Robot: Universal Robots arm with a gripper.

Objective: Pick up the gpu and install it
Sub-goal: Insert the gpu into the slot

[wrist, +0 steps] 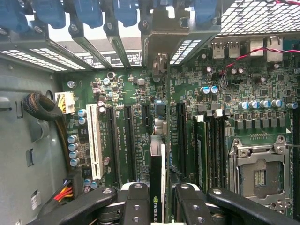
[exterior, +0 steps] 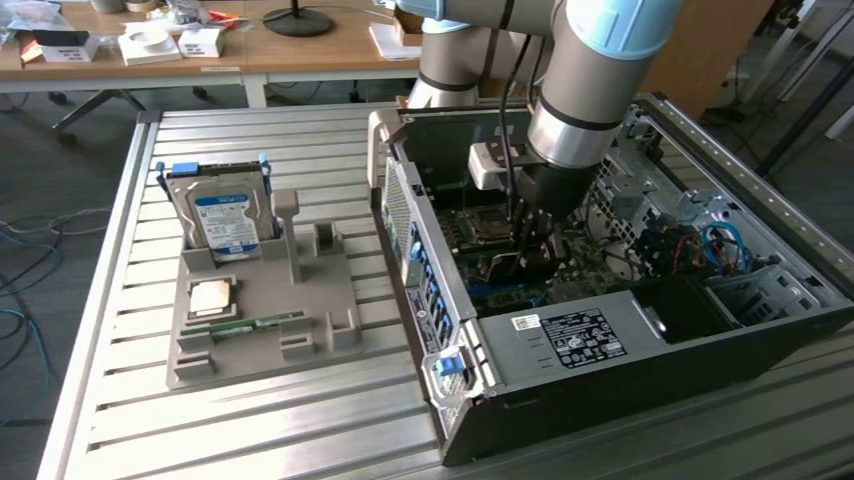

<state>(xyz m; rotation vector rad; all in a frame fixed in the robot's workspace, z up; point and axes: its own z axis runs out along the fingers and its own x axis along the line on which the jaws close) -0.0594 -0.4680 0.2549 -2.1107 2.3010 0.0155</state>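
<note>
Down inside the open computer case (exterior: pixel 571 338), the hand (wrist: pixel 157 202) is clamped on the gpu (wrist: pixel 157 168), holding it edge-on over the motherboard (wrist: pixel 225 89), evidently to line it up with a slot.

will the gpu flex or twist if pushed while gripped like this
Probably stiff and light: the gpu is a thin flat card, edge-on in the gripper. Gripped at one edge, it might tilt if pushed sideways.
</note>
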